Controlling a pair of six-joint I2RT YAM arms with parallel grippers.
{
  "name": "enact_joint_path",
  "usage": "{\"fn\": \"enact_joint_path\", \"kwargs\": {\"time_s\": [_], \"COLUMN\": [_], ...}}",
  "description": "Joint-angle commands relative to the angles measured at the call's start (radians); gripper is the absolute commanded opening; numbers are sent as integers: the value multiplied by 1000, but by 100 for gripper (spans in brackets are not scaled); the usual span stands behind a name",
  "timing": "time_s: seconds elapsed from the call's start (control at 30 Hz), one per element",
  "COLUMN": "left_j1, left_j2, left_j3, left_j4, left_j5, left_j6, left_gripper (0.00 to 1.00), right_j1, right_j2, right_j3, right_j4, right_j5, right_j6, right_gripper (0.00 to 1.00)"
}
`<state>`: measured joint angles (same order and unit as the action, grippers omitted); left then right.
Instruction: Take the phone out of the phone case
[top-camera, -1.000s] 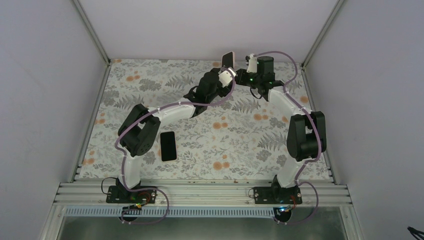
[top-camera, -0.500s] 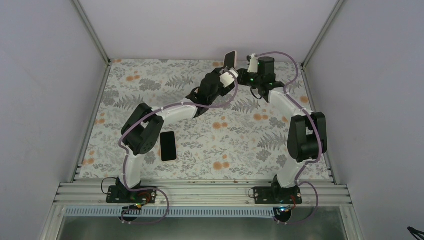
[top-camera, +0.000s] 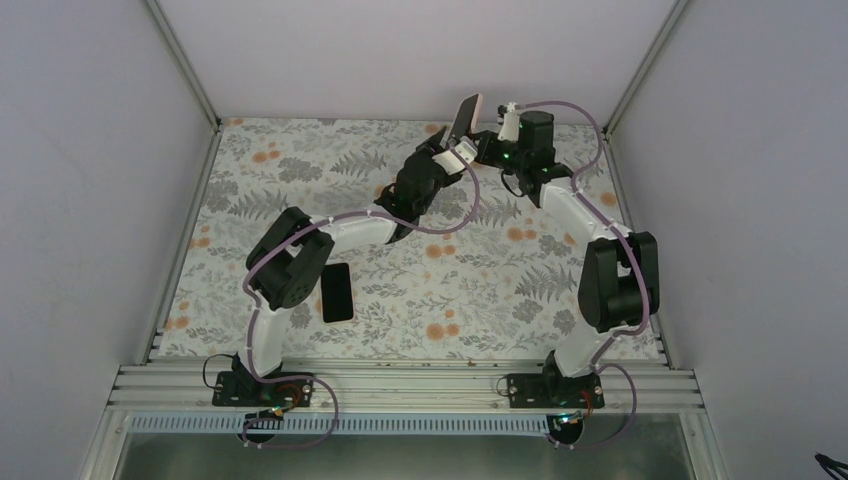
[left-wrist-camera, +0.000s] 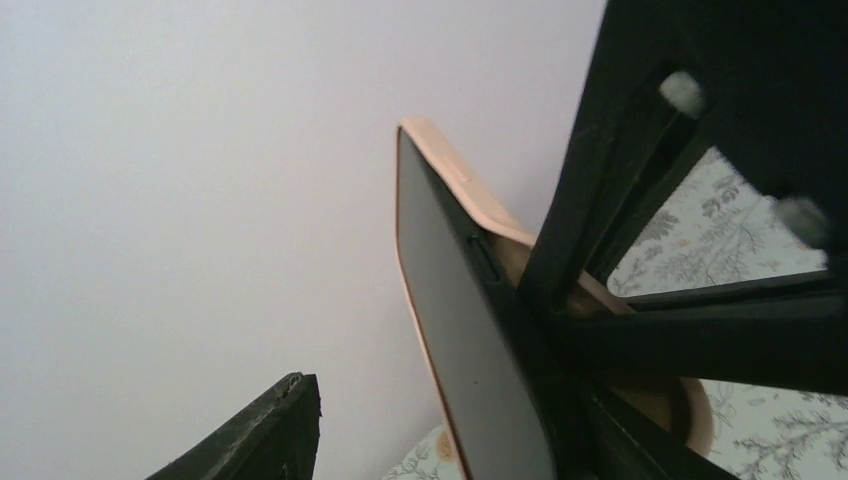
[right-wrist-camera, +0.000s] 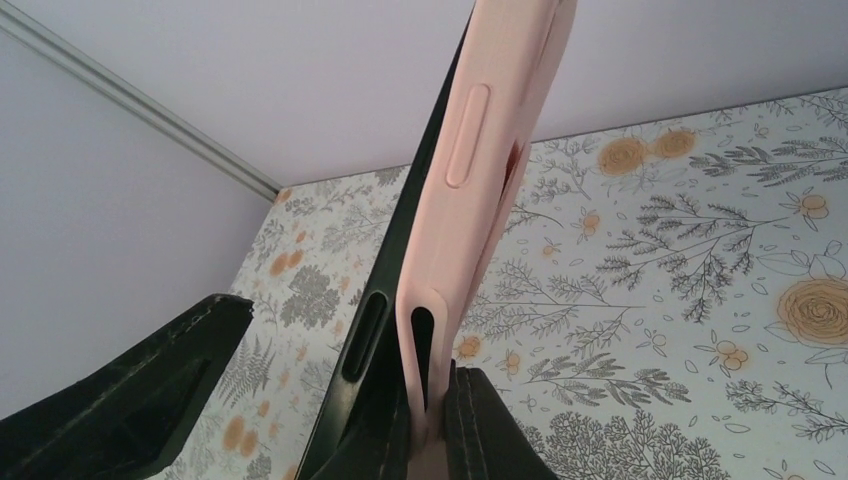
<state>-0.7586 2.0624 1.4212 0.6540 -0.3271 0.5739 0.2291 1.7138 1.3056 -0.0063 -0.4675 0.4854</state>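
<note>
Top external: phone case (top-camera: 467, 112) is held tilted above the table (top-camera: 300, 160) at 12 o'clock, with the phone (left-wrist-camera: 455, 330) partly out of it. My right gripper (right-wrist-camera: 430, 430) is clamped on the case's bottom lip, where the phone's edge gapes from the pink. My left gripper (top-camera: 452, 148) has its jaws apart alongside. Second phone (top-camera: 337, 292) lies flat at 8 o'clock.

left arm: stretched far forward, hand (top-camera: 457, 143) jaws apart | right arm: extended far, hand (top-camera: 477, 140) clamped tight
</note>
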Motion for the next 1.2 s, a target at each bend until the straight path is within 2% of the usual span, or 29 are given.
{"fn": "enact_joint_path", "kwargs": {"time_s": [0.0, 0.23, 0.6, 0.83, 0.97, 1.07, 1.17], "left_j1": [97, 105, 106, 133, 151, 164, 165], "left_j2": [65, 63, 111, 139, 134, 125, 119], "left_j3": [3, 23, 127, 223, 234, 225, 219], "left_j4": [55, -18, -144, -279, -285, -271, -267], "left_j5": [-183, -102, -50, 43, 64, 83, 94], "left_j6": [28, -33, -101, -181, -172, -175, -159], "left_gripper": [56, 43, 41, 30, 23, 13, 9], "right_j1": [22, 26, 48, 48, 44, 44, 43], "right_j2": [-95, -97, -111, -92, -80, -72, -63], "right_j3": [-24, -34, -28, -11, -9, -4, 7], "right_j4": [6, 19, 26, 0, -4, -9, -35], "right_j5": [-174, -194, -223, -235, -260, -270, -269], "right_j6": [43, 60, 67, 41, 22, 10, -7], "right_gripper": [3, 3, 3, 3, 3, 3, 3]}}
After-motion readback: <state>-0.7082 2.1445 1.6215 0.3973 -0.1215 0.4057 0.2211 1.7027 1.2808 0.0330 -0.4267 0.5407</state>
